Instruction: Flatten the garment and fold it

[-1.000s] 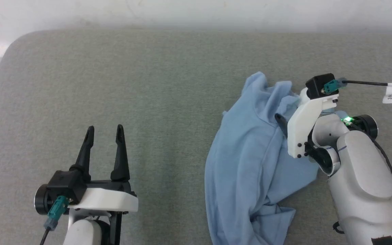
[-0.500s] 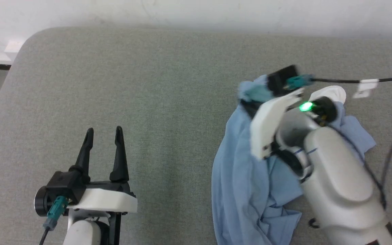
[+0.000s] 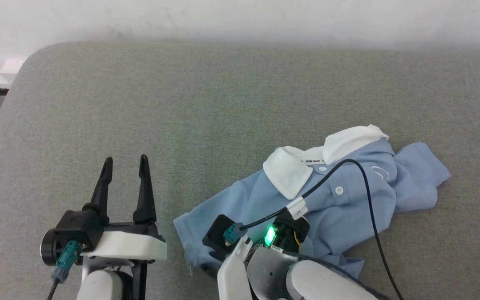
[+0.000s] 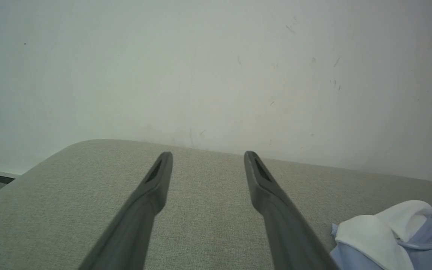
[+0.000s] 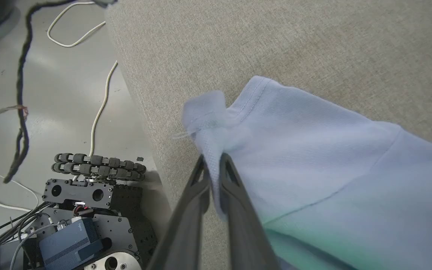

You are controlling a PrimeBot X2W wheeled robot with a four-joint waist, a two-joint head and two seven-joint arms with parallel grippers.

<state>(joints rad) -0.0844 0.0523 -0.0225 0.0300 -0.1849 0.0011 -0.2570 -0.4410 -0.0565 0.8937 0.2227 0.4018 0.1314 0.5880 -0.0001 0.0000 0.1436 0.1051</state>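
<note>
On the grey fabric tabletop (image 3: 223, 104), my right gripper (image 5: 211, 165) pinches a sleeve of the rumpled light blue polo shirt (image 3: 340, 212); my left gripper (image 3: 125, 164) stands spread. Flattening step; next, likely, seize the other sleeve.

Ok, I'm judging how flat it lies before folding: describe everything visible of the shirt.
The shirt is small, light blue knit, with a white collar, white buttons, printed neck tape and white chest script. It lies front up on the grey padded surface, partly spread but rumpled, collar toward the far side, one short sleeve out to the right. The right tool pinches a hemmed edge at its near left end, and a black cable crosses over its chest.
</note>
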